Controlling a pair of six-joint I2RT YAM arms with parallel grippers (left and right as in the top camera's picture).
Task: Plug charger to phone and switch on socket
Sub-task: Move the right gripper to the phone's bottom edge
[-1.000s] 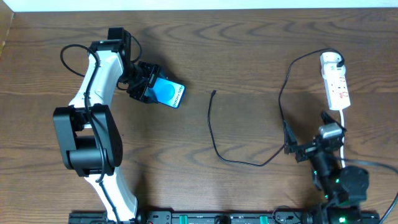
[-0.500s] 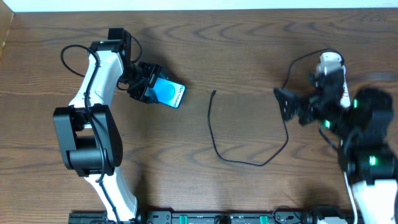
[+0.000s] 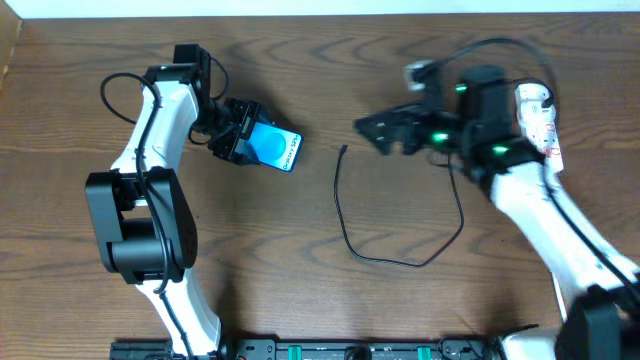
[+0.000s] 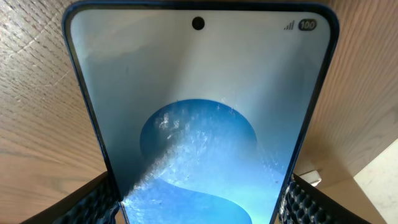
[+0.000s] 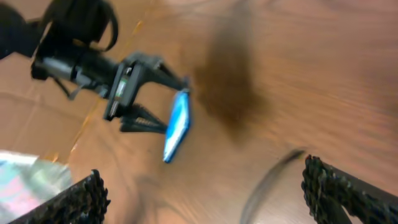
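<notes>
1. Overhead view: left gripper (image 3: 245, 140) is clamped on the phone (image 3: 275, 150) by its long edges, a little left of mid-table (image 3: 300, 300). The screen is lit.
2. Right gripper (image 3: 378, 128) is spread wide and holds nothing. It hovers just right of the plug tip (image 3: 343, 150) of the charger (image 3: 345, 225), mid-table.
3. Socket (image 3: 545, 130) lies far right, partly behind the right arm. Its switch state is unreadable.
4. Step judged: reaching for the phone, with nothing plugged in yet.
5. Next move likely: carry on left and grip the phone. The port is not visible, and the thin cable may slip.

Brown wooden table (image 3: 300, 250) — black charger (image 3: 337, 200), white socket (image 3: 547, 135)
</notes>
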